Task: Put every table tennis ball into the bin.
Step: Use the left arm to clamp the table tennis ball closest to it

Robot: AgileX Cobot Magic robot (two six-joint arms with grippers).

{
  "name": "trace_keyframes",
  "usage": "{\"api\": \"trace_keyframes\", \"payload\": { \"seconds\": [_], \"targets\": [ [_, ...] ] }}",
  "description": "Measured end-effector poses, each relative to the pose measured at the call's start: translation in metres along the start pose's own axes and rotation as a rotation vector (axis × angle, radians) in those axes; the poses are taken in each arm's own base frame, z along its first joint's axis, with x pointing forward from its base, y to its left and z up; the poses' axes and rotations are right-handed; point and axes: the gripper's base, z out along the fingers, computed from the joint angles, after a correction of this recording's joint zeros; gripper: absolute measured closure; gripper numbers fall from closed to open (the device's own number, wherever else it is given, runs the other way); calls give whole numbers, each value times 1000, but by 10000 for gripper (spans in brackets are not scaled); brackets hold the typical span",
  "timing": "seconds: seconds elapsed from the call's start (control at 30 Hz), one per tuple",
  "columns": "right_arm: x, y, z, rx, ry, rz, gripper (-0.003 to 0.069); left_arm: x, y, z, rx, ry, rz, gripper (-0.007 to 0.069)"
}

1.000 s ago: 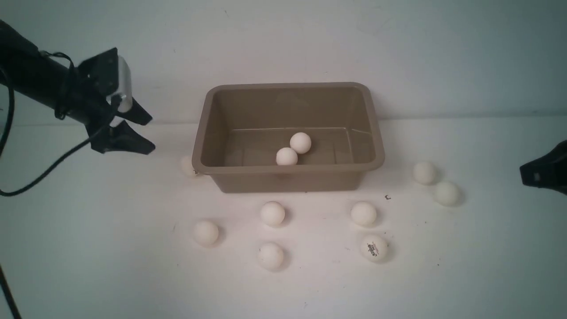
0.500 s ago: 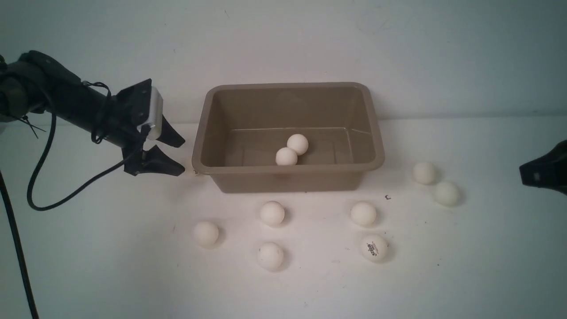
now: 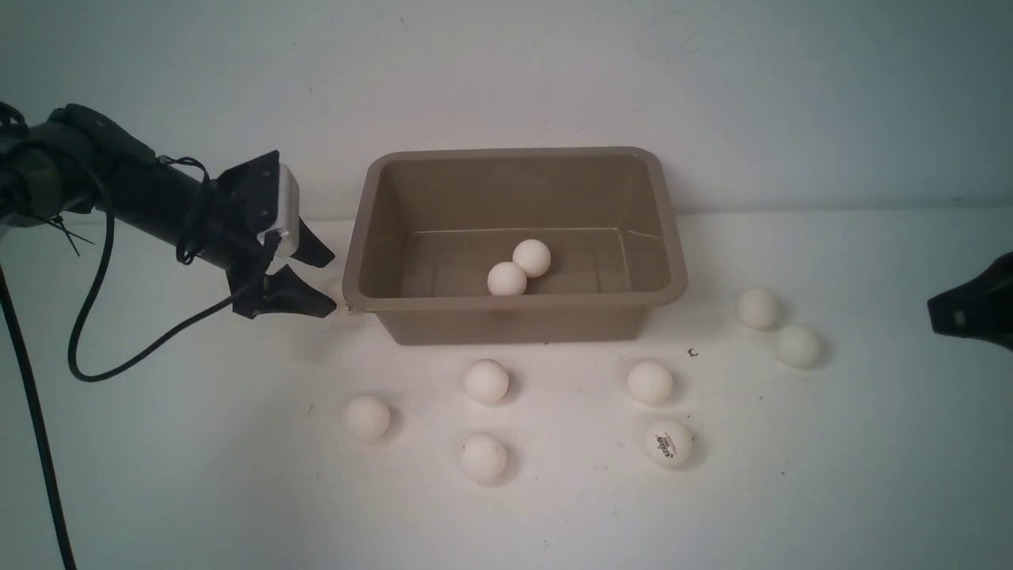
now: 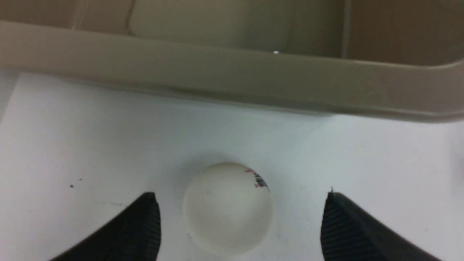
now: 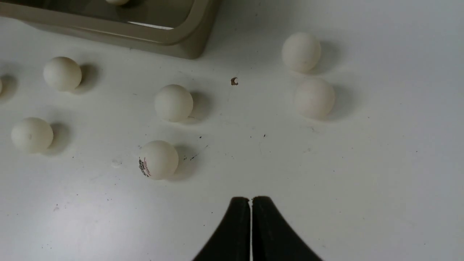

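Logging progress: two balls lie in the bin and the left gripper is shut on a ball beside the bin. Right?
Not quite. Two balls lie in the bin, but the left gripper is open, straddling that ball without touching it; the left wrist view shows this.

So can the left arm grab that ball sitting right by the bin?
Probably yes. The left gripper is low beside the bin, its jaws open on either side of the ball, and nothing covers the ball. The bin's rim is close by but does not touch the ball.
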Motion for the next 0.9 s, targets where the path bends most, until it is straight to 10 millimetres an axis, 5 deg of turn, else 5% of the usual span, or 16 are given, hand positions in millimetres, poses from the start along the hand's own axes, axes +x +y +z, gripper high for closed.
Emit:
{"api": "trace_keyframes", "payload": {
  "seconds": [0.63,0.8,0.9],
  "targets": [
    [0,0,0,-3,3,0,659,13,2,37,-13,-4,-31,100],
    [0,0,0,-3,4,0,659,16,4,37,-37,3,-67,282],
    [0,0,0,-3,4,0,659,19,5,34,-45,3,-112,279]
  ]
}}
